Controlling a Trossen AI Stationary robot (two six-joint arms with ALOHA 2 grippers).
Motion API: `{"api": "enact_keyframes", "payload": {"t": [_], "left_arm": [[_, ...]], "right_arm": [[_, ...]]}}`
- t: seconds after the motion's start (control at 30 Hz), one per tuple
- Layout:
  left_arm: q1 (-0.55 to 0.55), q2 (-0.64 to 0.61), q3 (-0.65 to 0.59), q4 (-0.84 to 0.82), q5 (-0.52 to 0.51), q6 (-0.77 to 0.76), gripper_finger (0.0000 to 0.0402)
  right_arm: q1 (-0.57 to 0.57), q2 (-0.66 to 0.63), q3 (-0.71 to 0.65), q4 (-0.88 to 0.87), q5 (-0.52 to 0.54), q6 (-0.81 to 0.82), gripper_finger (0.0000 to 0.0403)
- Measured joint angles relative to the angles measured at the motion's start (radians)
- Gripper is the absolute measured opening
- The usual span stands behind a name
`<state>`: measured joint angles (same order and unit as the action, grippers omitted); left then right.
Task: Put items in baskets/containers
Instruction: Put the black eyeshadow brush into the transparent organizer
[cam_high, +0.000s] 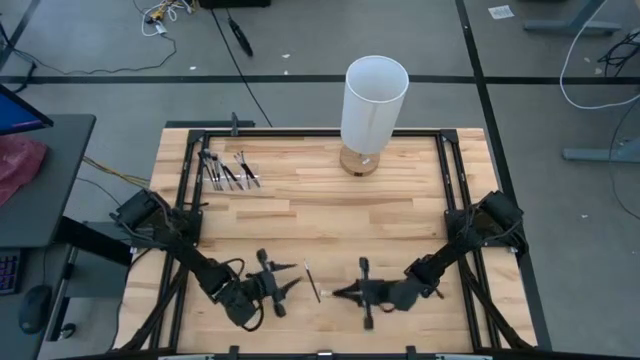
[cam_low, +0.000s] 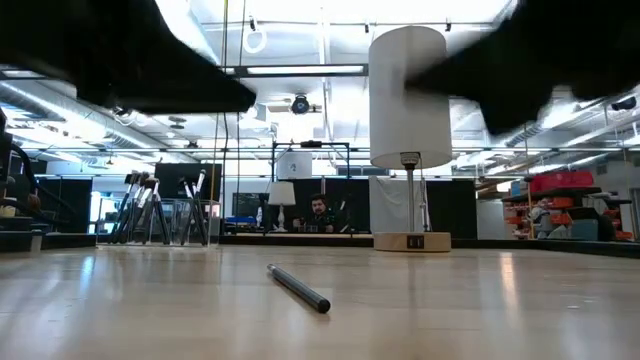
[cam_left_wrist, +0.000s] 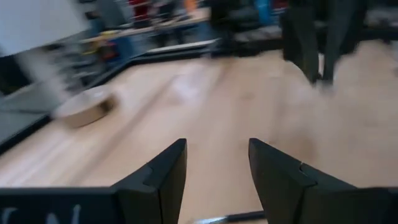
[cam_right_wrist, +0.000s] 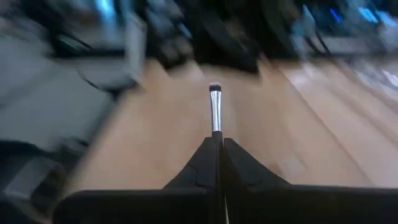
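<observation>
Near the table's front edge, the right gripper (cam_right_wrist: 219, 140) is pinching one slim, silver-ferruled black makeup brush (cam_right_wrist: 215, 106); the left gripper (cam_high: 285, 287) is gaping empty beside another thin dark brush (cam_high: 312, 283) lying on the pale wood.

**Much of the table scene hidden or blurred**

In the low view, both arms are dark blurs cut off by the top edge, grippers blurred too. The right wrist view shows a brush (cam_right_wrist: 215, 109) whose handle vanishes between the right gripper's (cam_right_wrist: 218, 144) closed fingers. Brushes (cam_high: 228, 170) at the table's (cam_high: 400, 215) far left are too small to count; their container cannot be made out.
</observation>
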<state>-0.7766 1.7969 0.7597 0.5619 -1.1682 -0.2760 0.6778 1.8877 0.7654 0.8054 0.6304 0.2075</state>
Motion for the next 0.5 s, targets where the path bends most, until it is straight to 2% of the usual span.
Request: {"api": "enact_keyframes", "payload": {"t": [0.17, 0.27, 0.37, 0.5], "left_arm": [[0.018, 0.000, 0.000, 0.223, 0.263, 0.197, 0.0177], [0.028, 0.003, 0.000, 0.374, 0.401, 0.297, 0.0177], [0.029, 0.016, 0.001, 0.509, 0.468, 0.387, 0.0177], [0.028, 0.050, 0.059, 0.548, 0.485, 0.464, 0.0177]], "right_arm": [[0.027, -0.003, 0.001, 0.333, -0.158, -0.241, 0.0005], [0.027, -0.003, 0.002, 0.454, -0.265, -0.305, 0.0006], [0.024, -0.003, 0.002, 0.486, -0.290, -0.324, 0.0006], [0.011, -0.003, 0.002, 0.486, -0.288, -0.320, 0.0006]]}}
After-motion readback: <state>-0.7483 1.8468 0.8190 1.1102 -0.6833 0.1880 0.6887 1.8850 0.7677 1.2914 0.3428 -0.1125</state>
